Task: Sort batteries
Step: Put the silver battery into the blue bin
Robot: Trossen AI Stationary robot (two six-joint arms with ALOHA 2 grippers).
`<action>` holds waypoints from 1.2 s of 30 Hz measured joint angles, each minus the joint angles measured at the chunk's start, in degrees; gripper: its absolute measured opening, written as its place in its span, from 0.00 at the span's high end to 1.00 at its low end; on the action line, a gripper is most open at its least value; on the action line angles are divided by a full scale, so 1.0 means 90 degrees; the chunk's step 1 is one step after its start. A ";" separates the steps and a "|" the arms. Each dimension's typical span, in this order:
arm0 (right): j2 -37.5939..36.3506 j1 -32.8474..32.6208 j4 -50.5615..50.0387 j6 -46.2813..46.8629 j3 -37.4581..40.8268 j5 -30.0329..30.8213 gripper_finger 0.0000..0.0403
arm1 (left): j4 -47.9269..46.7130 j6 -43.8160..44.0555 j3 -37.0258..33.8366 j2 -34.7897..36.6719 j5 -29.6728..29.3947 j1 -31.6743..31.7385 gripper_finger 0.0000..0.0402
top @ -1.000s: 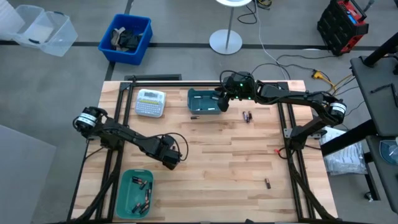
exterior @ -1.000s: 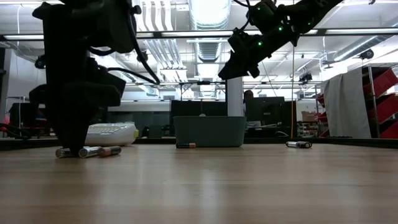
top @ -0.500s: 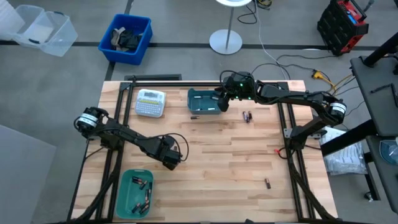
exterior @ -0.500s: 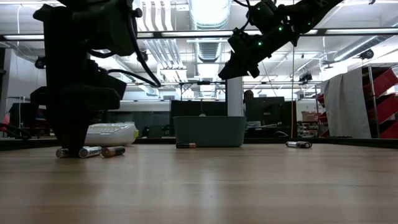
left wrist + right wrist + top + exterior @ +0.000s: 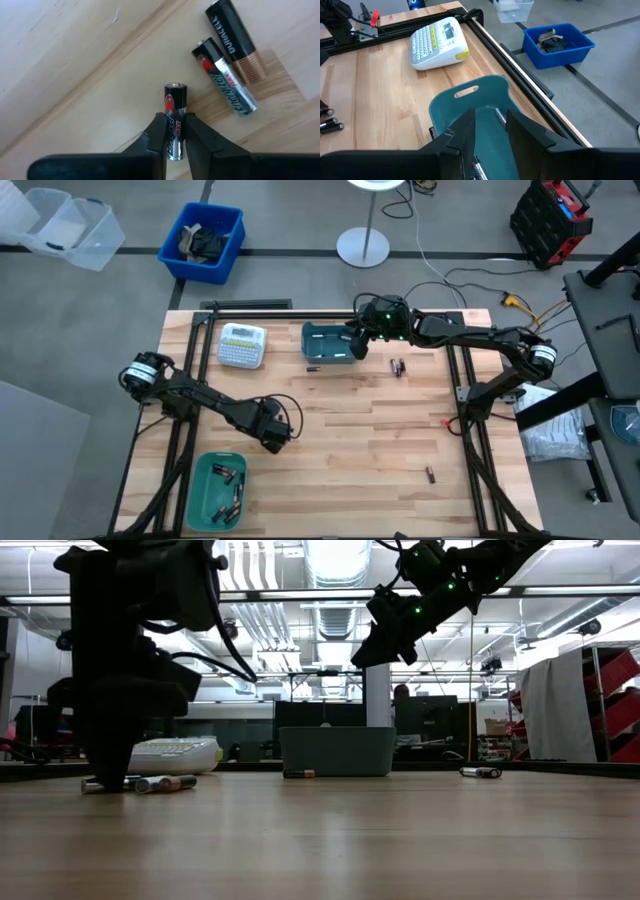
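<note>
Three batteries lie on the wood near the table's middle, a little left of centre. One black-and-silver battery [image 5: 175,102] is between the fingers of my left gripper [image 5: 175,124], which is down at the table [image 5: 272,442]. Beside it lie a second black-and-silver battery [image 5: 226,77] and a black-and-copper one [image 5: 235,40]. My right gripper [image 5: 491,118] hangs open high above the far teal bin [image 5: 325,342], with nothing between its fingers. A few batteries [image 5: 500,116] lie inside that bin. The near teal bin [image 5: 218,490] holds several batteries. My left gripper pinches the battery's two long sides [image 5: 175,127] between its two fingers, about the middle of its length. The fingers come from above, pointing down. The battery lies flat on the wood, apart from the other two.
A white label-maker [image 5: 242,345] sits left of the far bin. Loose batteries lie in front of that bin [image 5: 312,369], to its right [image 5: 397,366] and near the right front [image 5: 431,474]. A blue bin [image 5: 202,242] stands on the floor beyond the table.
In the low view the battery at my left gripper has slid a little along the table, away from the two beside it.
</note>
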State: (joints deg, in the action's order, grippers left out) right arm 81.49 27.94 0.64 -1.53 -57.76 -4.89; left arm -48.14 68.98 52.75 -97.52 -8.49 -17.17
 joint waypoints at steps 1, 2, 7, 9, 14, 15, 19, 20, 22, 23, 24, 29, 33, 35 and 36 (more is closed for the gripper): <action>0.0000 0.0000 0.0001 -0.0001 0.0000 0.0001 0.74 | -0.0022 -0.0045 -0.0002 0.0016 0.0007 -0.0002 0.93; 0.0000 0.0000 0.0000 -0.0001 0.0000 0.0001 0.75 | -0.0046 -0.0079 -0.0005 0.0040 0.0017 -0.0005 0.93; 0.0000 0.0000 0.0001 -0.0011 0.0000 -0.0002 0.78 | -0.0302 -0.0345 0.0130 0.0318 -0.0129 -0.0047 0.93; 0.0000 -0.0005 0.0003 -0.0089 0.0000 -0.0002 0.79 | -0.0461 -0.0480 0.0211 0.0482 -0.0418 -0.0115 0.93; 0.0002 -0.0030 0.0007 -0.0164 0.0000 -0.0205 0.80 | -0.0466 -0.1188 0.0445 0.1086 -0.1672 -0.0397 0.94; 0.0006 -0.0032 0.0021 -0.0176 0.0000 -0.0403 0.80 | -0.0445 -0.1419 0.0491 0.1195 -0.2043 -0.0482 0.94; 0.0017 -0.0129 0.0305 -0.0251 0.0002 -0.1552 0.78 | -0.0207 -0.2184 0.0618 0.1615 -0.3575 -0.0787 0.94; 0.0029 -0.0177 0.0412 -0.0266 0.0000 -0.1797 0.77 | -0.0134 -0.2312 0.0625 0.1698 -0.3875 -0.0828 0.94; 0.0047 -0.0298 0.0572 -0.0312 0.0002 -0.2090 0.76 | -0.0053 -0.2443 0.0627 0.1816 -0.4224 -0.0864 0.93; 0.0053 -0.0372 0.0633 -0.0353 0.0002 -0.2127 0.75 | -0.0057 -0.2450 0.0627 0.1857 -0.4291 -0.0865 0.93; 0.0055 -0.0435 0.0709 -0.0402 0.0002 -0.2129 0.74 | -0.0056 -0.2451 0.0627 0.1888 -0.4311 -0.0864 0.93; 0.0055 -0.0715 0.1232 -0.0508 0.0002 -0.2132 0.71 | -0.0038 -0.2644 0.0627 0.1812 -0.4523 -0.0867 0.93; 0.0053 -0.0860 0.1656 -0.0636 0.0002 -0.2130 0.68 | 0.0116 -0.2824 0.0624 0.1701 -0.5189 -0.0867 0.93; 0.0053 -0.0919 0.1687 -0.0777 0.0002 -0.2129 0.67 | 0.0308 -0.2972 0.0624 0.1662 -0.5470 -0.0872 0.93; 0.0053 -0.0943 0.1689 -0.0823 0.0002 -0.2127 0.66 | 0.0428 -0.3056 0.0624 0.1646 -0.5565 -0.0873 0.93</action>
State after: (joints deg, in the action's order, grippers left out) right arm 81.97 19.46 15.84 -8.94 -57.74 -24.03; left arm -44.29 41.47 58.37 -82.71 -58.58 -25.03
